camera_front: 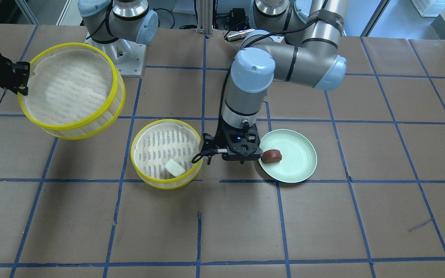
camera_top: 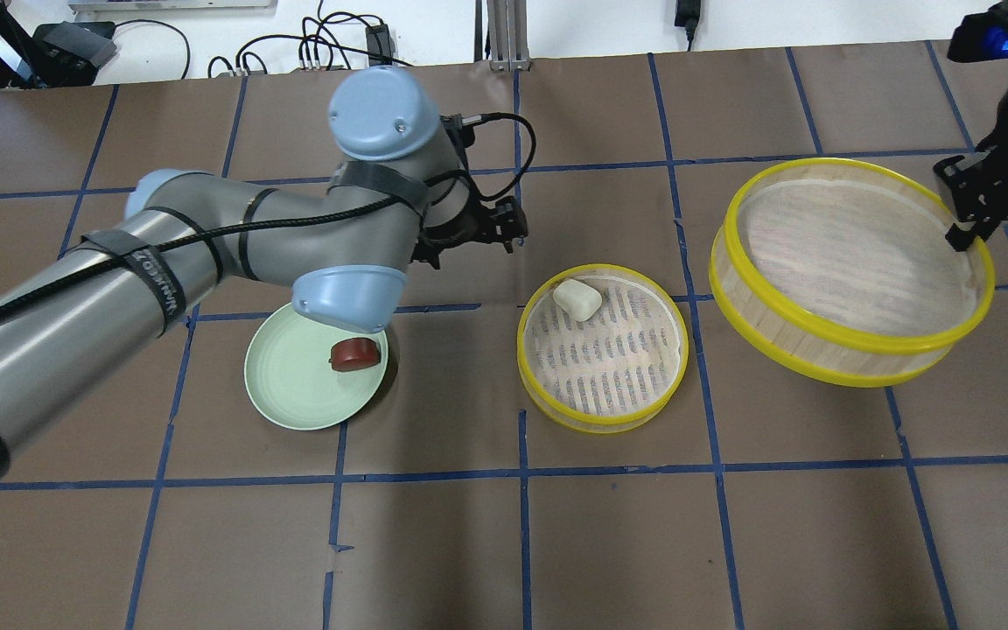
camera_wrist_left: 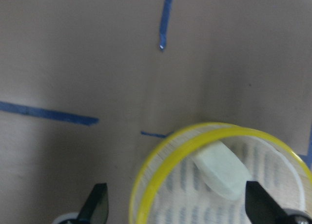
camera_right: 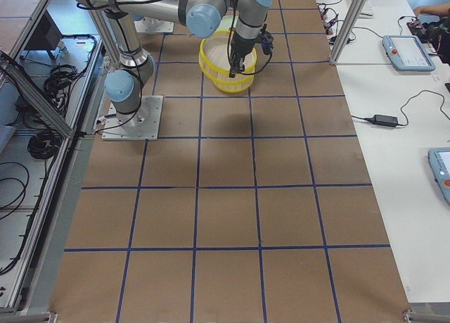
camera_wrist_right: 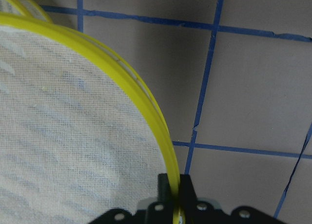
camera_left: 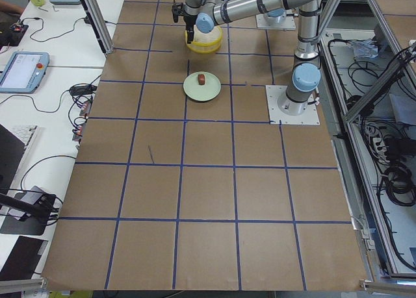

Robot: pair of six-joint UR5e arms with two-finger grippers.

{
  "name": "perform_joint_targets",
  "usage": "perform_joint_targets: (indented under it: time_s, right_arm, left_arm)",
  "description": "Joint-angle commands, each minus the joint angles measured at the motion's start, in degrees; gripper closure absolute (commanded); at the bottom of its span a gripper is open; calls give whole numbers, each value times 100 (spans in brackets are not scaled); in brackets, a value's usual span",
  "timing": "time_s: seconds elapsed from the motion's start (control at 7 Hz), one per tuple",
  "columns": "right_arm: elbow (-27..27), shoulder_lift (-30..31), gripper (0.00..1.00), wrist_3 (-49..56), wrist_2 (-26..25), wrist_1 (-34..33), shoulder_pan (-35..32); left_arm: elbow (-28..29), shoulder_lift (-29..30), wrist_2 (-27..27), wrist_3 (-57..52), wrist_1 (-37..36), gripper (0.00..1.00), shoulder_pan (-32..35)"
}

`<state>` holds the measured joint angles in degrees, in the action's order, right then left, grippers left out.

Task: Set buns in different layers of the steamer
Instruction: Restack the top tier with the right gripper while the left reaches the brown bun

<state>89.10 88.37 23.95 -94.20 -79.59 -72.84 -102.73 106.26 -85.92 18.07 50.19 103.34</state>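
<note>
One bun point(camera_top: 577, 298) in the tabletop layer point(camera_top: 523, 350), other bun point(camera_top: 355, 353) on the plate point(camera_top: 290, 389) beside, raised layer point(camera_top: 854, 254) apart.

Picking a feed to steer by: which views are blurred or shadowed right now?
Left wrist view: soft and blurred, the white bun and the rim of the lower tray smeared. Right wrist view: sharp, cloth weave clear in the held tray, its shadow dark on the table beside the rim. Overhead view: crisp, evenly lit.

I'm watching the left arm point(camera_top: 206, 236) showing silver-grey tubes, round pale blue joint caps point(camera_top: 381, 112) dotted with small screws, and black straps point(camera_top: 147, 278), one lettered white, pinning a black cable point(camera_top: 495, 116); a blue light is glowing on the black left gripper point(camera_front: 233, 154).
</note>
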Motion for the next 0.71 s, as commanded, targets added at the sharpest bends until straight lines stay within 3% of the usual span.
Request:
perform_joint_targets:
  time_s: [0.0, 0.29, 0.57]
  right_arm:
    - [308, -293, 96, -1061, 199, -929, -867]
    - [1122, -531, 96, -1917, 227, -2160, -1616]
    - [1653, -601, 96, -2034, 148, -2894, -2058]
  left_arm:
    - [-735, -341, -47, -1530, 132, 0, -1048]
    - [-1430, -351, -38, -1860, 123, 0, -1534]
    - [-1574, -247, -21, -1824, 114, 0, -1536]
